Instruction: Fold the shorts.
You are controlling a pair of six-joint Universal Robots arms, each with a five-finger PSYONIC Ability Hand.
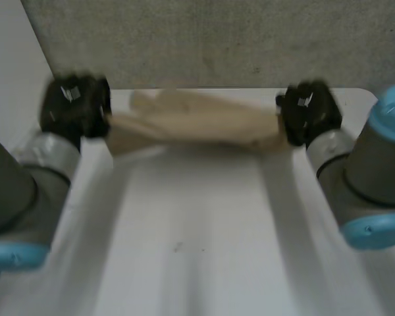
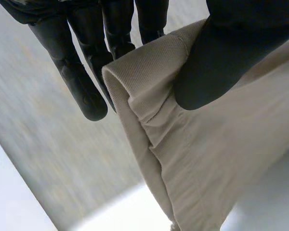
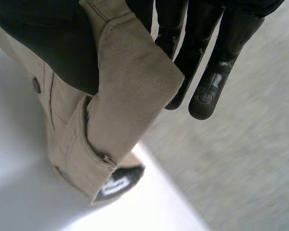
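- Both hands gripped the beige shorts [image 1: 197,124], which stretched in a twisted band between them along the far edge of the white table [image 1: 197,237].
- The left hand [image 1: 76,105] held the end of the shorts near the table's far left corner. In its wrist view, the thumb pressed a stitched edge of the cloth against straight fingers [image 2: 82,86], pinching it.
- The right hand [image 1: 309,113] held the other end near the table's far right corner. Its thumb clamped a folded band of cloth against its fingers [image 3: 212,82].
- A dark label [image 3: 116,184] showed inside the fold hanging from the right hand, and a small button [image 3: 36,85] sat on the cloth beside its thumb.
- A grey wall [image 1: 217,39] stood behind the table.
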